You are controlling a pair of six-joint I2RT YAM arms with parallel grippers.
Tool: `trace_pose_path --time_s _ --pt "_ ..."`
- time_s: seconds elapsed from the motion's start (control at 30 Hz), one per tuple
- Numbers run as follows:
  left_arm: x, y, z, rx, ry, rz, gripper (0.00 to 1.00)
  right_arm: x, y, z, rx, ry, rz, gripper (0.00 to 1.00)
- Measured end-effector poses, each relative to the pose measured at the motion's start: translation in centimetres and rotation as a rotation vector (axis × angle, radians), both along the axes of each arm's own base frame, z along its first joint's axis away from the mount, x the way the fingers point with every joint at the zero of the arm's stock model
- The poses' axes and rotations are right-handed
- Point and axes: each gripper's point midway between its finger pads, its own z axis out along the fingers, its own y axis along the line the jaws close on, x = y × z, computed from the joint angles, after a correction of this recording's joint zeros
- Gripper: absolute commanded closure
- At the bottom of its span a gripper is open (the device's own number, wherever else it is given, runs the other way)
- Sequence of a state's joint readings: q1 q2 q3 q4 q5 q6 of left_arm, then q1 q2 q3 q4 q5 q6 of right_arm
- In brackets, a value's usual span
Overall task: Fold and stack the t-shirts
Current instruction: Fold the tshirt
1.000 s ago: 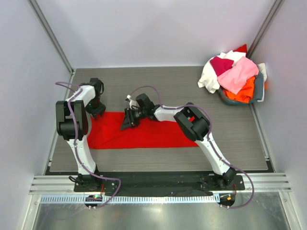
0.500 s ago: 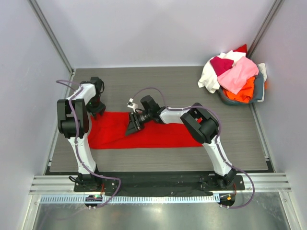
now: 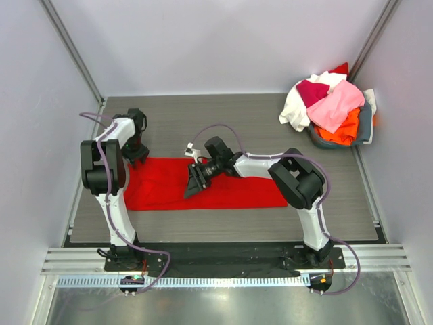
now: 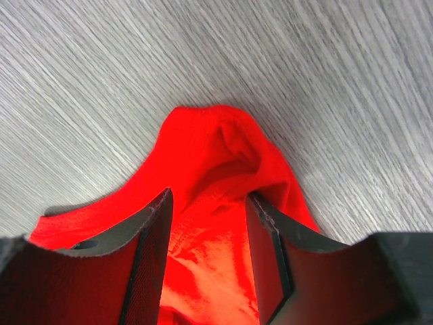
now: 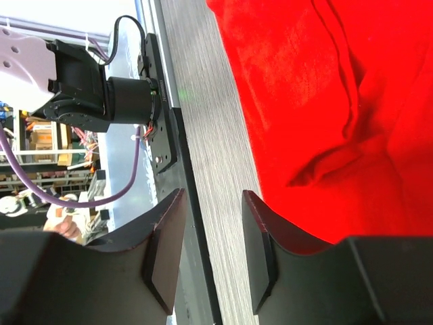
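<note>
— What's on screen?

— Grey wood-grain worktop (image 3: pixel 270 115), pale walls. My red t-shirt (image 3: pixel 237 193) lies flat as a long band, with its long axis running left to right, parallel to the near edge.

— End effectors?

— My left end effector (image 3: pixel 137 157) sits at the band's far-left corner, part open over the red cloth. My right end effector (image 3: pixel 194 186) hovers about mid-band. Its fingers (image 5: pixel 166 244) are narrow and grip nothing.

— And the free end?

— It lies off to the right of the right end effector, so I judge that arm the nearer one. The other t-shirts (image 3: pixel 331 105) are heaped in the basket (image 3: pixel 366 125) at the far-right corner.
</note>
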State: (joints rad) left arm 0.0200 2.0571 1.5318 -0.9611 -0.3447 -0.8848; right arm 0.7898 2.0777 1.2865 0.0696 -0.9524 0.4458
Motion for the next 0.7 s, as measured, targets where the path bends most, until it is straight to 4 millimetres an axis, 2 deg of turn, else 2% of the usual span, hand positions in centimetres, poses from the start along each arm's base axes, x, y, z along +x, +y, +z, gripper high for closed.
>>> trace_pose_path --time_s 0.2,0.3,0.4,0.5,0.6,0.7 --pt "-0.1 0.0 0.9 0.001 -0.009 -0.005 0.51 0.9 0.2 0.2 -0.02 -0.034 -0.049 0.44" --pt "0.0 0.0 2.8 0.002 -0.052 -0.008 0.51 1.9 0.8 0.9 -0.019 -0.045 -0.087 0.41" --pt "0.0 -0.2 5.6 -0.007 -0.12 -0.016 0.51 3.6 2.4 2.3 0.019 -0.062 -0.121 0.4" --pt "-0.2 -1.0 7.3 -0.025 -0.163 -0.036 0.51 5.5 4.3 3.1 0.059 -0.079 -0.15 0.39" --pt "-0.8 -2.4 7.3 -0.051 -0.16 -0.07 0.51 6.7 5.7 2.5 0.069 -0.073 -0.172 0.38" --pt "-1.8 -4.1 5.7 -0.088 -0.108 -0.103 0.51 7.0 6.7 0.8 0.048 -0.044 -0.186 0.38"
